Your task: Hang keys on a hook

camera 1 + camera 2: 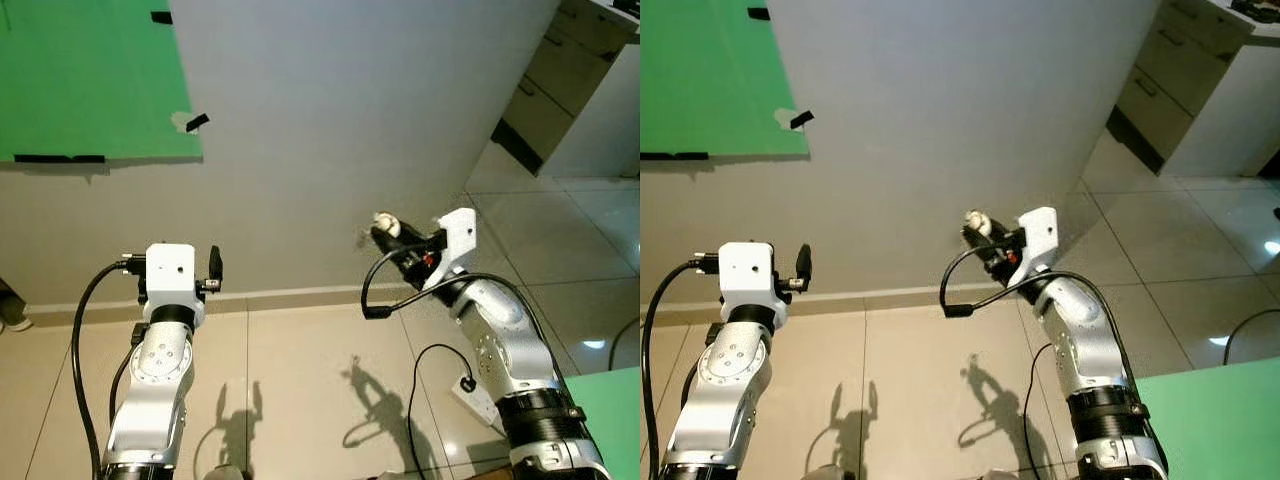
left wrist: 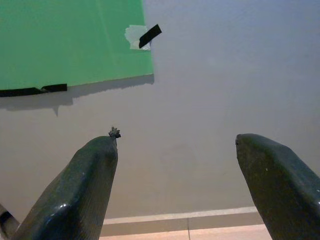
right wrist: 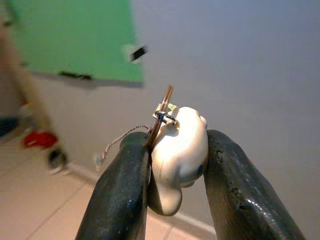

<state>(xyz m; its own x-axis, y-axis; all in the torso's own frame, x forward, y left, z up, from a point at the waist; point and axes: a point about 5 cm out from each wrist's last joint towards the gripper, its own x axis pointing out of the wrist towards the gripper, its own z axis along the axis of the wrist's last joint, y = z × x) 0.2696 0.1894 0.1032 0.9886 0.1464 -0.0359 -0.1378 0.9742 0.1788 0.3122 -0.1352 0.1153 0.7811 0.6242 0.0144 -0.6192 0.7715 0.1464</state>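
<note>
Right now my right gripper (image 3: 175, 165) clamps the white rounded plastic charm with its key ring (image 3: 179, 155) mid-frame, near the grey wall (image 1: 330, 120); left gripper (image 2: 175, 180) gapes empty. No hook visible, so I'd locate it before advancing.

Right gripper (image 3: 175, 150) fingers cut off by frame bottom in wrist view. White keychain charm (image 3: 179, 155) squeezed between the 2 fingers, lower sides covered by them; key (image 3: 161, 116) seen edge-on, shape not resolvable. Background left of wrist view blurred: red object (image 3: 34, 139) unidentifiable. Left gripper (image 2: 177, 185) fingers' lower parts cropped at bottom edge. Green sheet (image 1: 85, 75) cut by top and left edges. Cabinet (image 1: 560, 70) cropped at right.
</note>
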